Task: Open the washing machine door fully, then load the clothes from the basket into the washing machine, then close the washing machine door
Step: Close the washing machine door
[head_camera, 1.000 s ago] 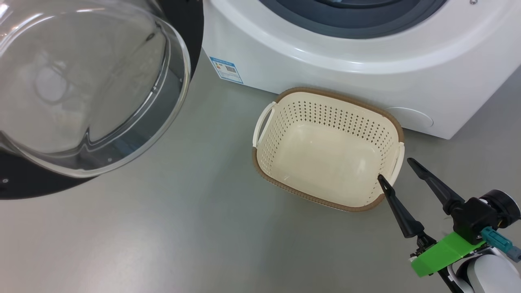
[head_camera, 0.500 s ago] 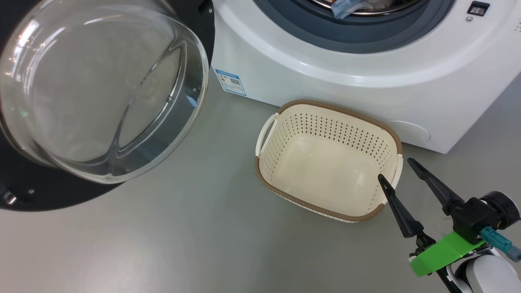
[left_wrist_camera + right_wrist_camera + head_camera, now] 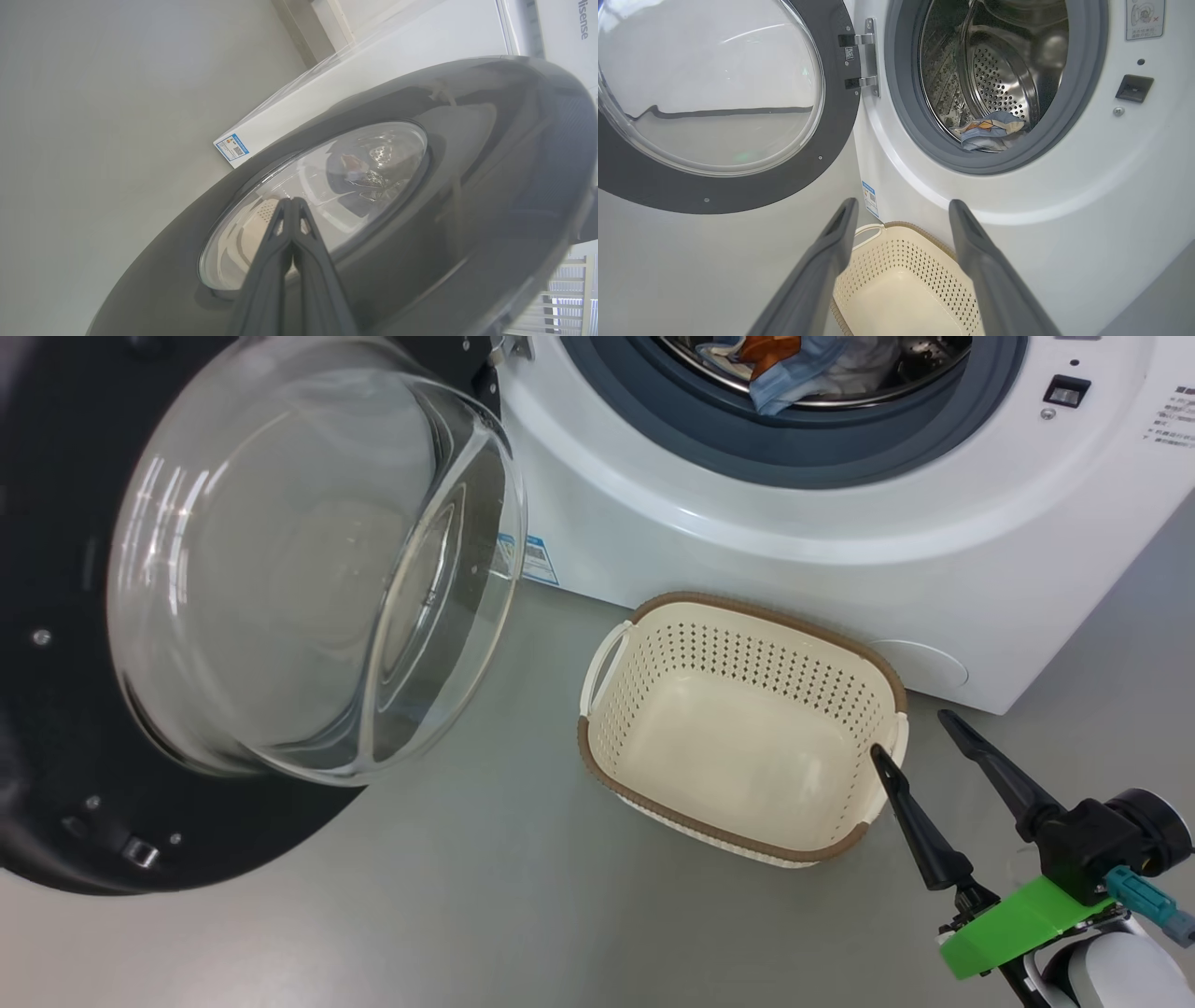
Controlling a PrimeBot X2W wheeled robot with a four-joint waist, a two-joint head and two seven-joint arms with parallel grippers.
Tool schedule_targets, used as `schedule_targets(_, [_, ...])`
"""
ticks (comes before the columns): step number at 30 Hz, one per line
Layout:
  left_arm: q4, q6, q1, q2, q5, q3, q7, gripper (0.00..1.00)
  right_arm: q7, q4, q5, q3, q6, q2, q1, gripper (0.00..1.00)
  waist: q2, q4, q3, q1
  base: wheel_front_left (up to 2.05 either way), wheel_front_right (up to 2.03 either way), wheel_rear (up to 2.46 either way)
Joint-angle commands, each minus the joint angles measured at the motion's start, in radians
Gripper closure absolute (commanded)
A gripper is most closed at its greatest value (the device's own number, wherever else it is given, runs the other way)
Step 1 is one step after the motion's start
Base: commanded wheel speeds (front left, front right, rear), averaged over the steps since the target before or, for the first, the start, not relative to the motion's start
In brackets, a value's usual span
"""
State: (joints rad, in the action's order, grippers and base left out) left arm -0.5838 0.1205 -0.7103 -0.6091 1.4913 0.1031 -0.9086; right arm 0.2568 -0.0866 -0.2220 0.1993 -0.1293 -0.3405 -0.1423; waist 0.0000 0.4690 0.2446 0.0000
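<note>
Two grippers: right gripper (image 3: 910, 733) spread wide, empty, beside the bare basket (image 3: 747, 649); left gripper (image 3: 292, 200) pinched together, holding nothing, near the outer face of the washing machine door (image 3: 467, 196). Clothes (image 3: 990, 130) lie by the drum (image 3: 999, 74) lip; you may trap fabric w/ a fast swing.

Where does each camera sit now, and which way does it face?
Head view: on the head, looking forward and down at the empty basket and the washing machine front; open right gripper at lower right.
Left wrist view: outside the open washing machine door, facing its glass; shut left gripper at bottom centre.
Right wrist view: low, facing the drum and the clothes inside; its spread fingers frame the basket.
Shared: head and right wrist views both show basket, clothes and door.
</note>
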Motion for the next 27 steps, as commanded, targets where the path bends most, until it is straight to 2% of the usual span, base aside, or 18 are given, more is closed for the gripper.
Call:
schedule_targets(1, [0.046, 0.01, 0.008, -0.066, 0.018, 0.025, -0.022, 1.0, 0.005, 0.023, 0.004, 0.013, -0.001, 0.002, 0.008, 0.0, 0.0, -0.003, -0.007, 0.0, 0.0, 0.0, 0.0])
schedule_targets(12, [0.249, 0.01, 0.073, -0.059, 0.073, 0.002, -0.117, 1.0, 0.005, 0.027, 0.008, -0.021, -0.001, 0.022, 0.044, 0.0, 0.0, -0.016, -0.043, 0.0, 0.0, 0.0, 0.0])
schedule_targets(27, [0.507, 0.01, 0.138, 0.001, 0.138, -0.035, -0.213, 1.0, 0.005, 0.035, 0.013, -0.071, -0.001, 0.046, 0.074, 0.0, 0.0, -0.067, -0.071, 0.0, 0.0, 0.0, 0.0])
